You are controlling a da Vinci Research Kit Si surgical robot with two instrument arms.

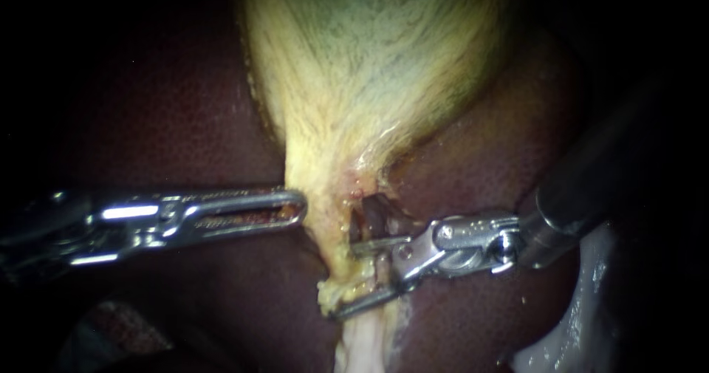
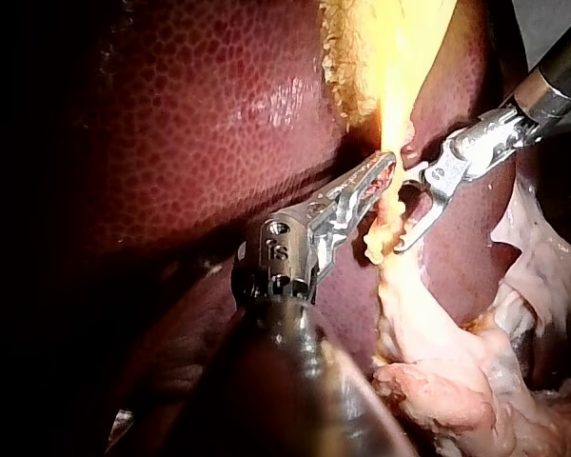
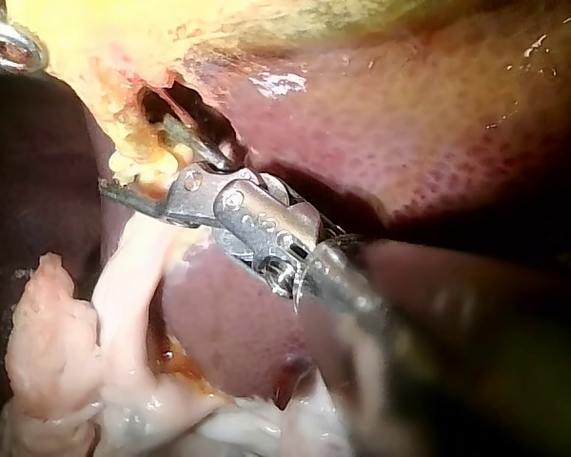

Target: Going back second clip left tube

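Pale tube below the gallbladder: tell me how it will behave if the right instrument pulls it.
Probably floppy: the pale tube hangs limp and bends in the left wrist view. Likely slippery, since its surface glistens. Possibly tear-prone where ragged yellow tissue frays beside the right instrument.

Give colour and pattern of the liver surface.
The liver is dark maroon-red with fine honeycomb mottling; it shows best in the left wrist view.

Endoscope faces gallbladder (image 1: 369, 63) and tube (image 1: 362, 340) closely; both wrist cameras share them.
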